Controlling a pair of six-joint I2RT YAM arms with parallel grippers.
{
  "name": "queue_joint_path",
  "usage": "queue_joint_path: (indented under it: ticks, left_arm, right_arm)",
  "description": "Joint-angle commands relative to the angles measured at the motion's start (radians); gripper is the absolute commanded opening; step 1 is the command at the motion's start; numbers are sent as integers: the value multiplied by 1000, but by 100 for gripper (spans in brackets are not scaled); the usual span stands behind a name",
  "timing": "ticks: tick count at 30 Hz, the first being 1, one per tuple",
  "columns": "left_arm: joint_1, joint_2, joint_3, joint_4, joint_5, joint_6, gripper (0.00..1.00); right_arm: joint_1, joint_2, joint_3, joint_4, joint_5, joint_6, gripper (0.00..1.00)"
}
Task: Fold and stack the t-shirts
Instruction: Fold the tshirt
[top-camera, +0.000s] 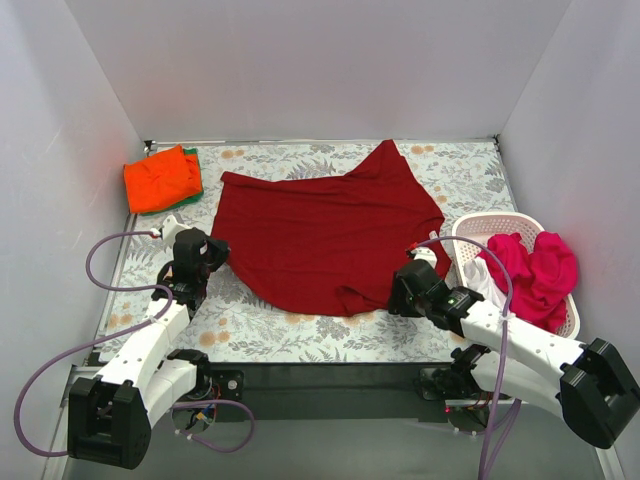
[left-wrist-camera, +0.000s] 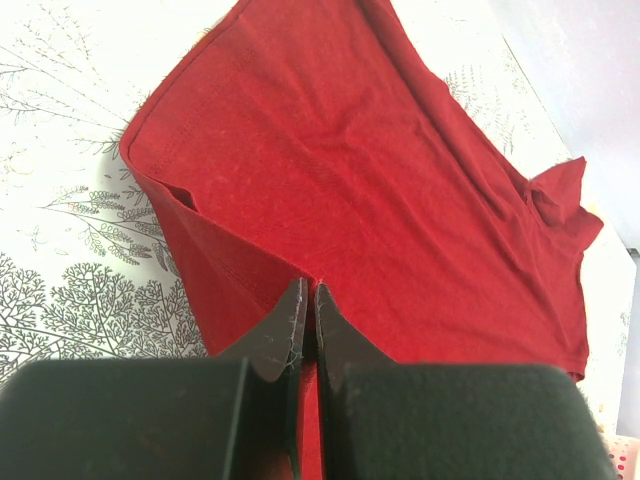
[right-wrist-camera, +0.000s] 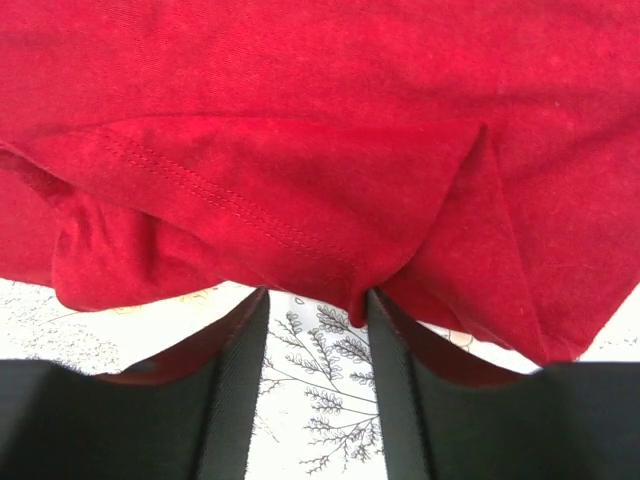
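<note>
Large crimson shirt (top-camera: 325, 235) lies spread mid-counter (top-camera: 260, 335), flattened for folding. Left pincer (left-wrist-camera: 308, 292) is pinched tight on its left edge, probably to lift a fold. Right pincer (right-wrist-camera: 318, 300) stands parted at the bunched near hem, gripping nothing. Orange shirt (top-camera: 160, 178) sits folded at far left, likely the stack base.

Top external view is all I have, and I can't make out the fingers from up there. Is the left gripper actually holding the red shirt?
Observer: Yes. The left wrist view shows the left gripper shut on an edge fold of the red shirt.
Operator: And the right one?
Observer: The right gripper is open. The flowered table shows between its fingers.
Operator: Any cloth in that gap?
Observer: Only a small tip of the hem dips between the fingertips, and nothing is clamped.
</note>
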Motion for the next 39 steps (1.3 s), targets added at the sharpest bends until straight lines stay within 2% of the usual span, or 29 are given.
queue_joint_path:
  ticks: [1, 5, 6, 9, 14, 21, 39]
  left_arm:
    - [3, -11, 0, 9, -1, 15, 0]
    - [2, -4, 2, 9, 0, 14, 0]
    - [2, -5, 2, 8, 0, 14, 0]
    - [2, -4, 0, 9, 0, 14, 0]
    - [2, 4, 0, 14, -7, 15, 0]
    - [2, 13, 2, 15, -30, 20, 0]
    - [2, 13, -1, 19, -29, 20, 0]
  right_arm:
    - [-4, -11, -10, 47, -18, 0, 37]
    - [-4, -27, -6, 47, 3, -10, 22]
    - [-4, -24, -6, 47, 6, -13, 14]
    - [-6, -6, 5, 47, 14, -24, 1]
    - [-12, 11, 60, 50, 48, -76, 1]
    - [-87, -10, 142, 52, 84, -184, 1]
    - [-136, -62, 93, 55, 32, -187, 1]
